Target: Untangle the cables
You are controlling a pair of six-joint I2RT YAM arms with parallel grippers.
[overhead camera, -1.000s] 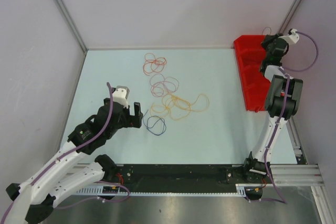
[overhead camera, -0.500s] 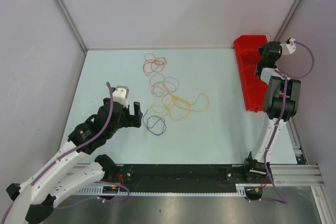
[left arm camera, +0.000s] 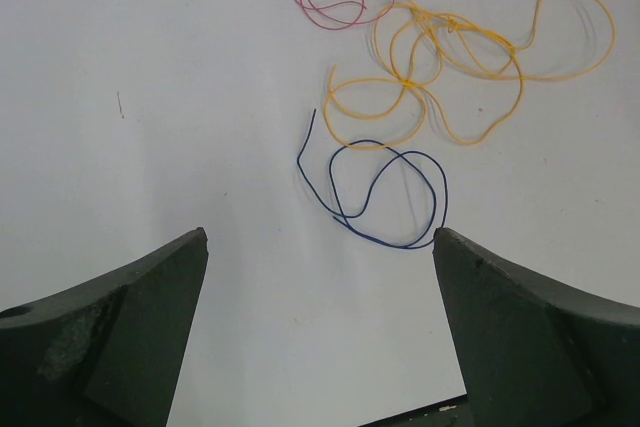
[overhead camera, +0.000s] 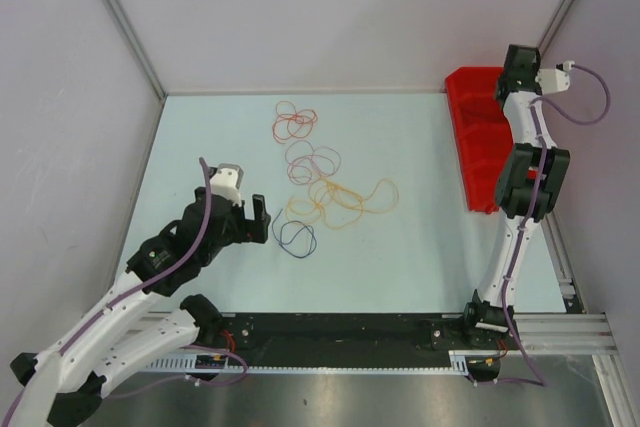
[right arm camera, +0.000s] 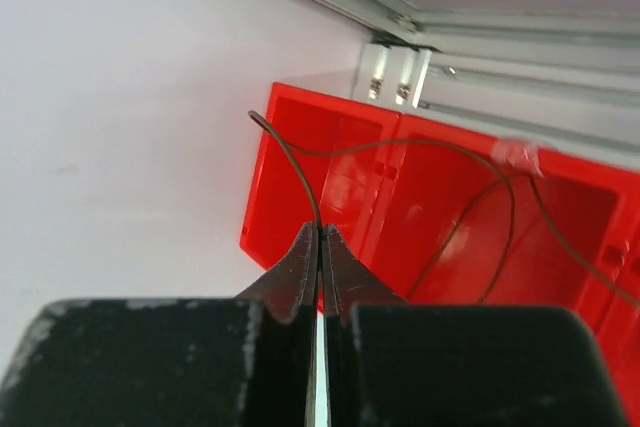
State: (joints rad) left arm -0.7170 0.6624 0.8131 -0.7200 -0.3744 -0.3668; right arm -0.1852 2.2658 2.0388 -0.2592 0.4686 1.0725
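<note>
Top view: the right arm has swung up to the upper-right corner above the red bin (overhead camera: 478, 152). The cables (overhead camera: 315, 172) lie unmoved mid-frame.
Left wrist: the left jaws gape wide, with the dark blue cable (left arm camera: 400, 245) between them.
Right wrist: the right jaws pinch a dark cable (right arm camera: 300, 172) over the bin.

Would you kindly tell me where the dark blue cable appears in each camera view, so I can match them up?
Top external: the dark blue cable lies left of centre, the coil nearest the bottom edge.
Left wrist: middle of the picture.
Right wrist: not in it; the right gripper pinches a different thin dark cable.
Shared landmark: the orange-yellow cable, just beyond the blue one in both views.
</note>
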